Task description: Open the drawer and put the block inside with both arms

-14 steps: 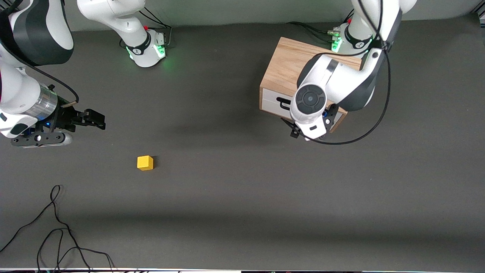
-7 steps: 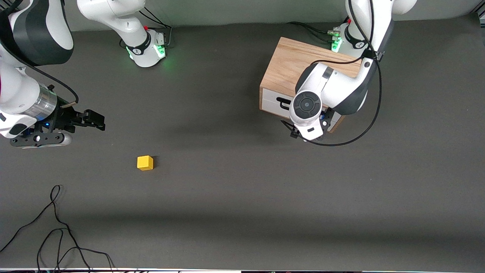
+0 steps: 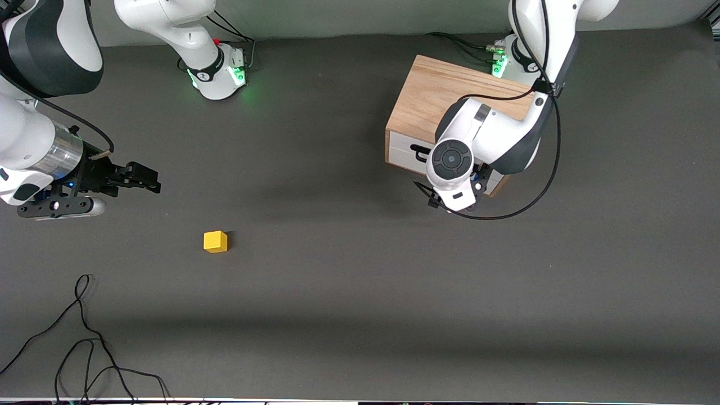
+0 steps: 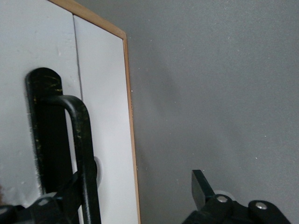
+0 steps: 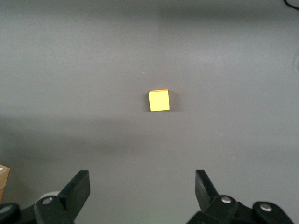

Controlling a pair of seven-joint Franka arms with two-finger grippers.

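The left end effector (image 4: 135,196) is spread apart at the drawer (image 3: 406,153) handle (image 4: 81,140). The right end effector (image 5: 140,189) waits spread apart above the table (image 3: 360,292), with the block (image 3: 215,241) far below it.

We see even, soft light from overhead across the dark grey table (image 3: 360,292), with broad faint bands of shadow crossing it. The block (image 3: 215,241) casts only a short, soft shadow beside it. Green lamps glow on the arm bases (image 3: 239,73), tinting the mat there. The front view is sharp with no glare. In the left wrist view the white drawer front (image 4: 100,116) looks bright and the handle (image 4: 81,140), so close, is slightly soft.
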